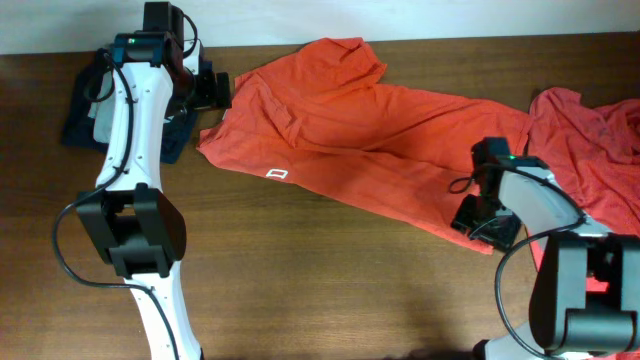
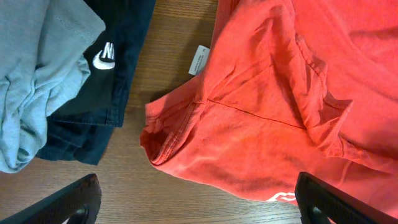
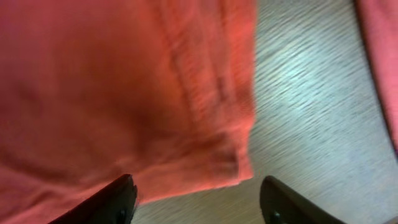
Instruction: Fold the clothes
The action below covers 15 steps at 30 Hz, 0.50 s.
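Overhead: the shirt [image 1: 350,130] lies flat on the table [image 1: 300,290], its long axis running from upper left to lower right, with a small white mark near its lower left edge. The left gripper [image 1: 222,90] sits just off the upper-left end. The right gripper [image 1: 478,222] is at the lower-right end, over the fabric's edge. A second shirt [image 1: 590,140] lies bunched at the far right, close to the first; we cannot tell if they touch. A dark garment [image 1: 75,120] lies at the left under the left arm. Left wrist: the left gripper [image 2: 198,190] is spread wide and empty, with the shirt [image 2: 267,124] ahead of it and to one side. A rounded fold of cloth, seam showing, is the part nearest the jaws. A white label [image 2: 199,59] sticks out at the shirt's edge. On the other side lie a grey garment [image 2: 37,74] and the dark garment [image 2: 106,87], the latter with a white logo, a strip of bare wood between them and the shirt. Right wrist, blurred: the right gripper [image 3: 196,186] has its jaws apart, and the shirt [image 3: 124,93] has a hemmed corner reaching down to the gap between them. We see nothing pinched. Judgement: each arm has one end of the long axis, and the right is closer to a hold.
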### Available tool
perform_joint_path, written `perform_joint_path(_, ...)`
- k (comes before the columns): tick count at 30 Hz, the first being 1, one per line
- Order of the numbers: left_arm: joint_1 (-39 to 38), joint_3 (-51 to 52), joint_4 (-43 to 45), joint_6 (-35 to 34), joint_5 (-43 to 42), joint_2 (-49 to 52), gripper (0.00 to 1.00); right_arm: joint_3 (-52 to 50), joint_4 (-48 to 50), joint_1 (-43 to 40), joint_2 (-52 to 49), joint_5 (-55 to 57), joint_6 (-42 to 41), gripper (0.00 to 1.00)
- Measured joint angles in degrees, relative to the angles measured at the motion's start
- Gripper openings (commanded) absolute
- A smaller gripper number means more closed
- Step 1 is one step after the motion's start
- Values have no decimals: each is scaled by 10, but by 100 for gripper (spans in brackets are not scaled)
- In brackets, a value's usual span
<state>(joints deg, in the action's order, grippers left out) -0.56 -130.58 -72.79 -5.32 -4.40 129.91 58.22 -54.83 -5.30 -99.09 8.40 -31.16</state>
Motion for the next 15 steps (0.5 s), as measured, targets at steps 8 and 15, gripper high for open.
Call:
perform_joint_path(8,0,0,0,0,0,0,99,-48,83,-56,8,-63,22,65)
perform_joint_path(15,0,0,0,0,3,0,99,-72,116,-58,24,-87,36,4)
